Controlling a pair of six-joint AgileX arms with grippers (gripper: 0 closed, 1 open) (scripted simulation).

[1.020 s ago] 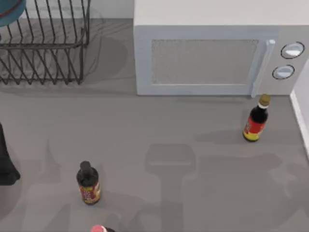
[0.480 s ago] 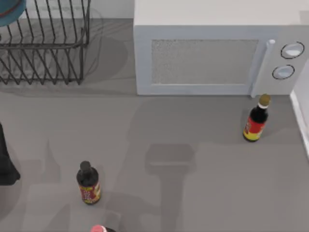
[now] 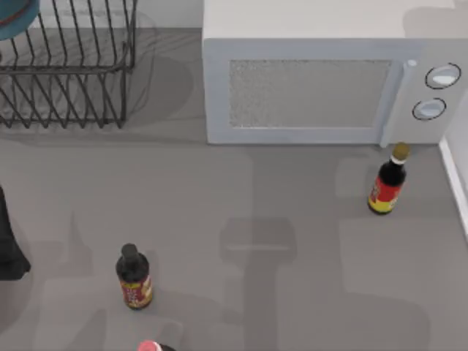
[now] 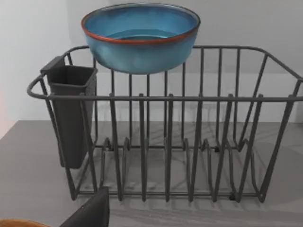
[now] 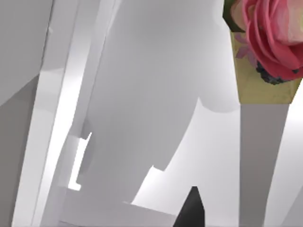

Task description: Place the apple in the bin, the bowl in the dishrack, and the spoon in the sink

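Sitting in the far-left corner of the table (image 3: 307, 241), the dishrack (image 3: 69, 69) holds the bowl (image 4: 140, 35) up on its far top rail, the bowl upright, blue-teal inside with a reddish-brown rim; a dark cutlery holder (image 4: 71, 113) hangs at one end of the rack; the left arm (image 3: 9, 245) is a dark mass at the table's left edge, and whether its jaws are open or closed I cannot tell; a dark tip low in the left wrist view is possibly one of its fingers; the right gripper's jaws cannot be judged either; a white microwave (image 3: 329, 88) stands far, right of the rack; a gold-capped bottle (image 3: 387, 183) stands near its right end; a black-capped bottle (image 3: 133, 278) stands near-left; a pink-capped bottle (image 3: 150, 346) sits at the near edge.
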